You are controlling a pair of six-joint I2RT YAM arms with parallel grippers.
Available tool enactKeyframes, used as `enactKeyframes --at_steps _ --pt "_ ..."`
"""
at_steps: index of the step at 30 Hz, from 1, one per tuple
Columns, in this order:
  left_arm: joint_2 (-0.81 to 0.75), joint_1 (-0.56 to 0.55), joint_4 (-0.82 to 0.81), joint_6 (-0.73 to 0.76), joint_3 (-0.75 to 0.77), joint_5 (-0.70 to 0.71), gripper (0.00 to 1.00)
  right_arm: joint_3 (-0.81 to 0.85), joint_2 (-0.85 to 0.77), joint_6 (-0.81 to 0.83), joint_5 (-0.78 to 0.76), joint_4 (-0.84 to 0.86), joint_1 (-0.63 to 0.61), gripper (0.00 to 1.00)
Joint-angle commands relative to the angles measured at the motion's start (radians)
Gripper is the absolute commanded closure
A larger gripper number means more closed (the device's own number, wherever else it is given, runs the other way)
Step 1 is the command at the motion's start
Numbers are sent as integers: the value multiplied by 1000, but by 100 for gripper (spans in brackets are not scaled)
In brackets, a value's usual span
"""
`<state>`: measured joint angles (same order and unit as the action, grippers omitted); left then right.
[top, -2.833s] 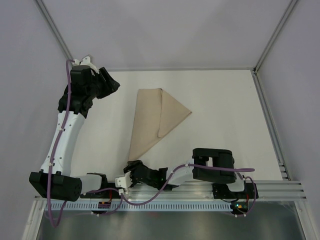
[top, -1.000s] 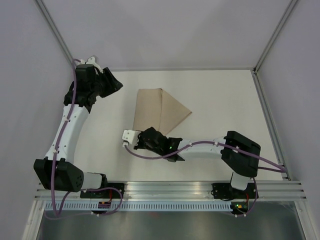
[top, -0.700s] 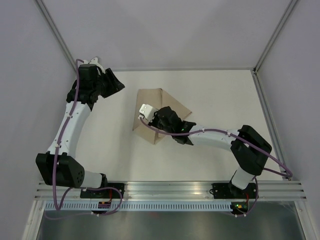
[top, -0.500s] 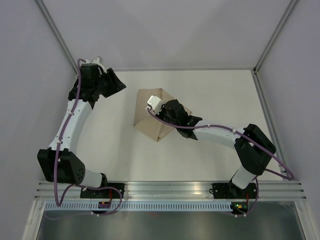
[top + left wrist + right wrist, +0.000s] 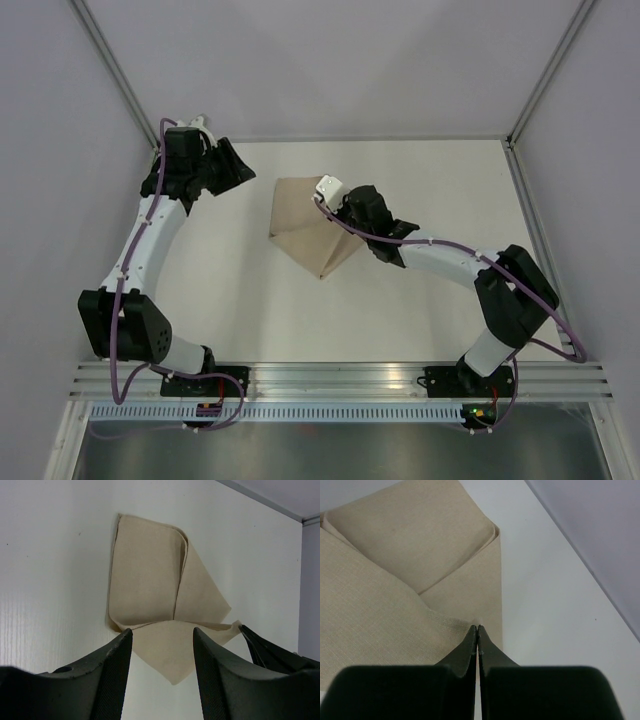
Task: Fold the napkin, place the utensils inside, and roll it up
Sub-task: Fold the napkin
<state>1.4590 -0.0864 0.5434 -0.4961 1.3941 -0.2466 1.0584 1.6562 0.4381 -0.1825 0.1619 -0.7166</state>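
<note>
Top external: right end effector (image 5: 326, 192) pinches the folded napkin (image 5: 300, 228); left end effector (image 5: 238, 172) is well apart over the desk (image 5: 440, 190).
Left wrist: half-wide, empty; napkin ahead of it.
Right wrist: closed tight on napkin edge.

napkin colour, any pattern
The napkin is plain tan-beige, no pattern; clearest in the right wrist view.

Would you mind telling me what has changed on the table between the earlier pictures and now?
The right gripper, shut on a corner of the napkin, carried that corner from the near side up over the cloth's right part, folding the cloth into a shorter shape. The left gripper stayed open off the cloth's far left.
</note>
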Motion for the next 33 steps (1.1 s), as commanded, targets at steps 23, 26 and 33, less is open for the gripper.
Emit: enactKeyframes --at_steps 23,26,33 --pt "47 4 -68 4 6 -88 43 143 -125 -18 18 -137 -32 100" --pt "49 4 -68 4 5 -89 44 146 -128 -3 0 -145 -64 100" --pt "47 5 -69 2 -3 -92 44 141 -125 19 -41 -144 -155 100"
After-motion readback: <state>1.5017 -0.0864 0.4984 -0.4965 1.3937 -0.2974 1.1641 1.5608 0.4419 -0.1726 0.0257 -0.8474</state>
